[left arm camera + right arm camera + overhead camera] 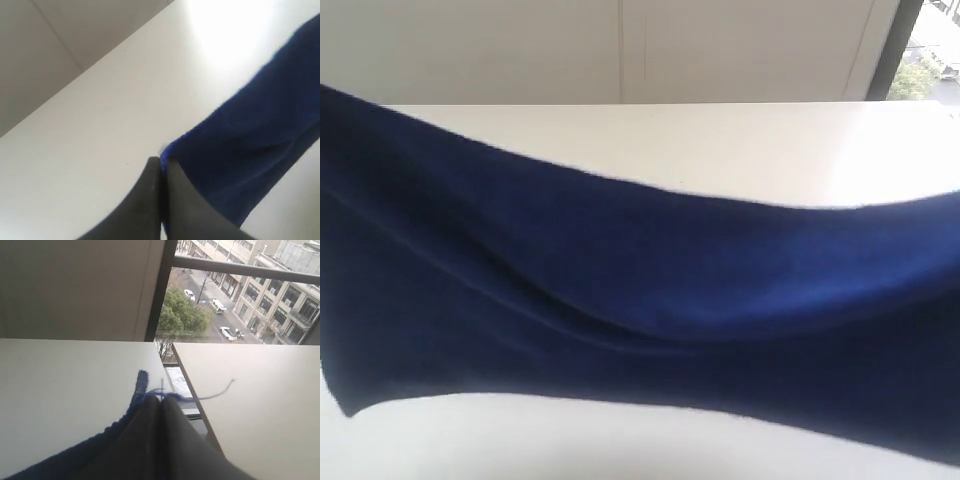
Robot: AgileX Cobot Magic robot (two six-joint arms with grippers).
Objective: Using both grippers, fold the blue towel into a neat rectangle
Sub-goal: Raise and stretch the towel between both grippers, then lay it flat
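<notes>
The blue towel hangs stretched across the whole exterior view, sagging in the middle, lifted above the white table. Neither gripper shows in that view. In the left wrist view my left gripper is shut on a corner of the blue towel, which runs away from the black fingers. In the right wrist view my right gripper is shut on another corner of the towel; a loose blue thread trails from the tips.
A pale wall stands behind the table, with a window at the far right. The right wrist view shows a gap between two white tabletops and a street with trees and cars outside the window.
</notes>
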